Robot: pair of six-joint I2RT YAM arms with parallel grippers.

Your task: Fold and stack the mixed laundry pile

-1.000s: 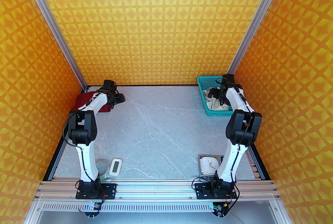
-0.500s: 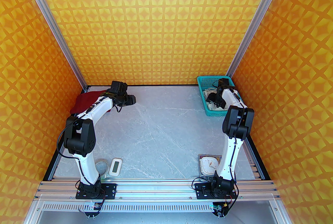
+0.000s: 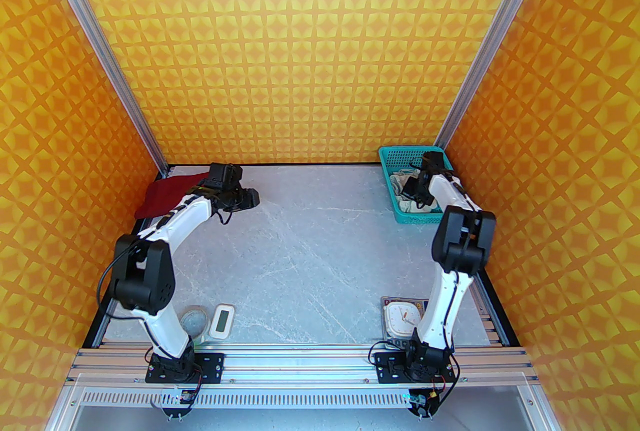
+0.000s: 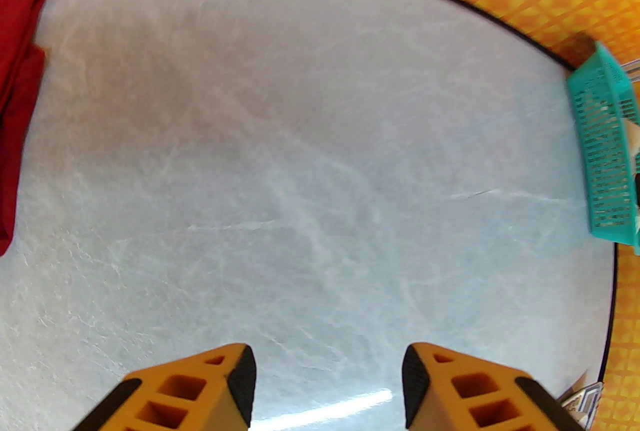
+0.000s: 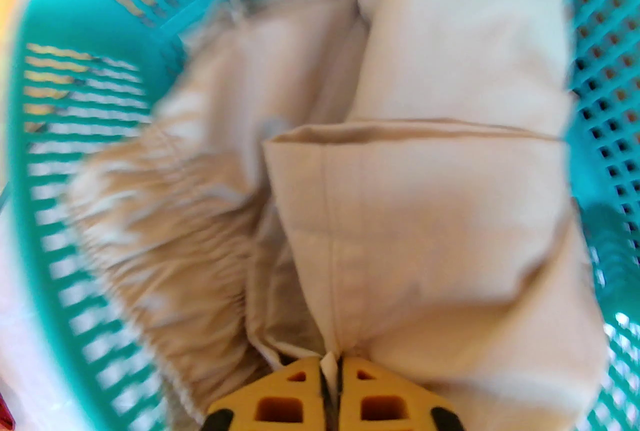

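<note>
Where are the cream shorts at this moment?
In the top view, the cream shorts lie inside the teal basket at the table's far right corner, pinched by the right gripper.

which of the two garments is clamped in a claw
The cream-white shorts, in the teal basket, pinched by the shut right claw. The dark red shirt lies free at far left, untouched by the open left claw.

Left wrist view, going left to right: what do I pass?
shirt → open fingers → basket
</note>
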